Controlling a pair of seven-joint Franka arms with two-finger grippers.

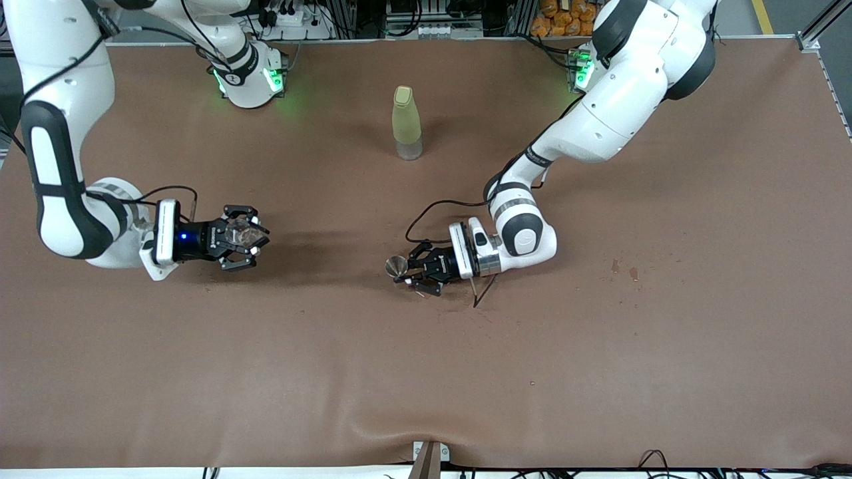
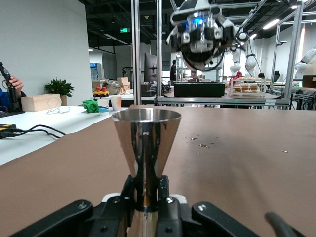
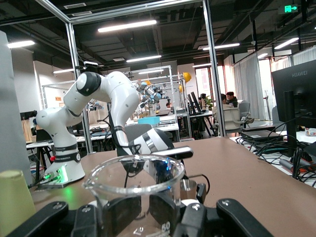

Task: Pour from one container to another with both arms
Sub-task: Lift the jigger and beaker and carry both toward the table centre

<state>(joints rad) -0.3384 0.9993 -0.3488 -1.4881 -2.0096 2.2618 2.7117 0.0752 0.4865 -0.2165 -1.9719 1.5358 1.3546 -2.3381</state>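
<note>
My right gripper (image 1: 243,236) is shut on a clear glass beaker (image 1: 239,231), held upright above the brown table toward the right arm's end. The right wrist view shows the beaker (image 3: 136,190) between the black fingers (image 3: 192,217). My left gripper (image 1: 409,269) is shut on the waist of a small metal cone-shaped measuring cup (image 1: 397,266), upright and low over the middle of the table. That cup (image 2: 146,138) fills the left wrist view, where my left gripper (image 2: 146,195) pinches its narrow middle. The two containers are well apart.
A tall yellow-green bottle (image 1: 407,123) stands on the table near the robots' bases, its cap showing (image 3: 15,200) in the right wrist view. Small dark stains (image 1: 622,268) lie toward the left arm's end. A bracket (image 1: 429,458) sits at the table's front edge.
</note>
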